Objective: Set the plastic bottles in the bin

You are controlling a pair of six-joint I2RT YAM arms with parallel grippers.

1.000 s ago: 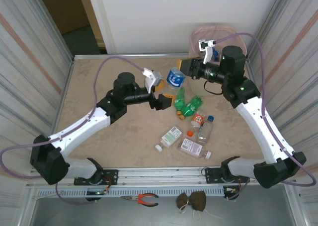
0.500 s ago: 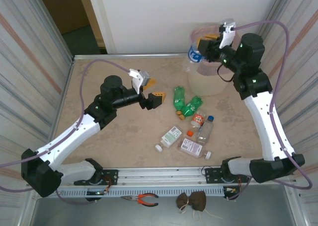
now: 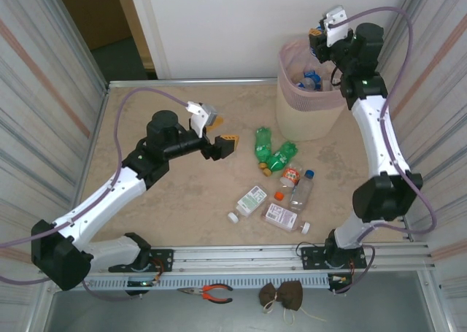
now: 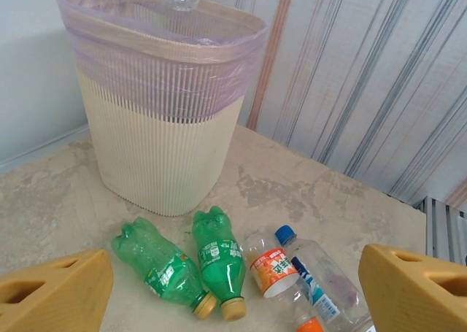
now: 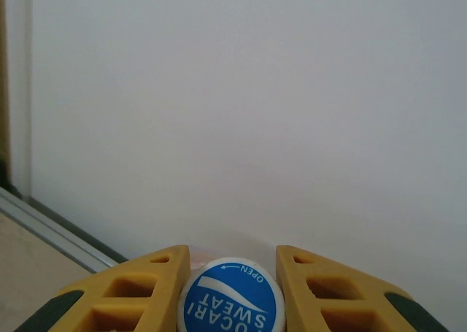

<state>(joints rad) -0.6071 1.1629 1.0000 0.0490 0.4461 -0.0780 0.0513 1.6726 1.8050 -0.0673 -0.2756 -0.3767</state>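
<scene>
Right tool [image 5: 230,266]: clamped on blue-capped bottle [image 5: 232,303], above bin [image 3: 310,120], far right corner of tabletop [image 3: 197,193], apparently for dropping | Left tool [image 3: 221,133]: jaws apart, mid-tabletop, facing loose bottles [image 3: 280,157], seemingly ready to pick.

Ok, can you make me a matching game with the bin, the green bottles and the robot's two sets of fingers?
Things:
1. bin
2. green bottles
3. left fingers
4. right fingers

Descriptions:
A. lying on the table
B. wide open, holding nothing
C. lined with a pink bag
D. shut on the blue-capped bottle

Pairs: 1-C, 2-A, 3-B, 4-D.
</scene>
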